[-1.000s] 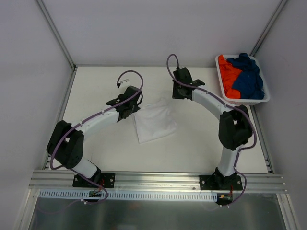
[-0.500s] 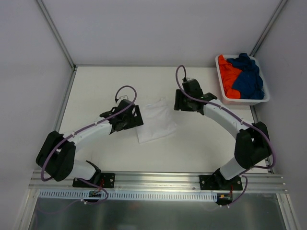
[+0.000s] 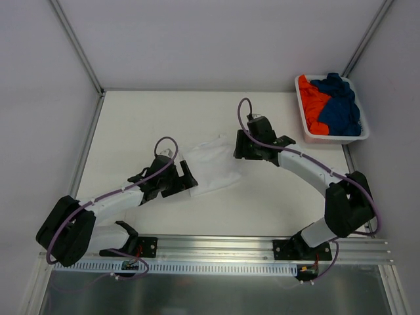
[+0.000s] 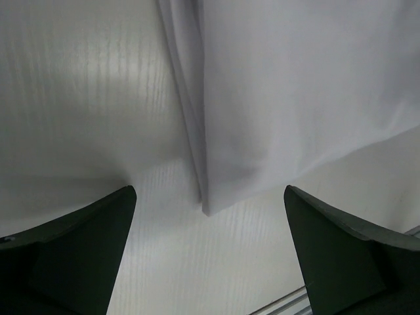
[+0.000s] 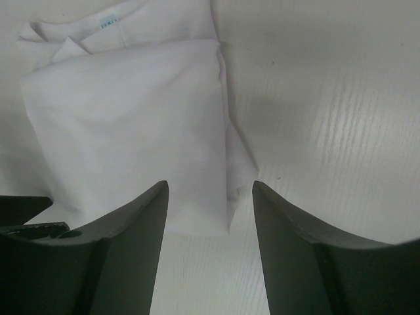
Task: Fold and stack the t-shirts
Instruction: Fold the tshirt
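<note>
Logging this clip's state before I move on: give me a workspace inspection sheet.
Surface: white table, faint grain.
Job's things: white t-shirt folded on the table; orange t-shirt and blue t-shirt bunched in the basket.
Clutter: nothing seen.
Grippers: left gripper open over a shirt corner; right gripper open over the opposite side.
Cables: purple cables loop along both arms.
Surroundings: white walls, metal rail at near edge.
</note>
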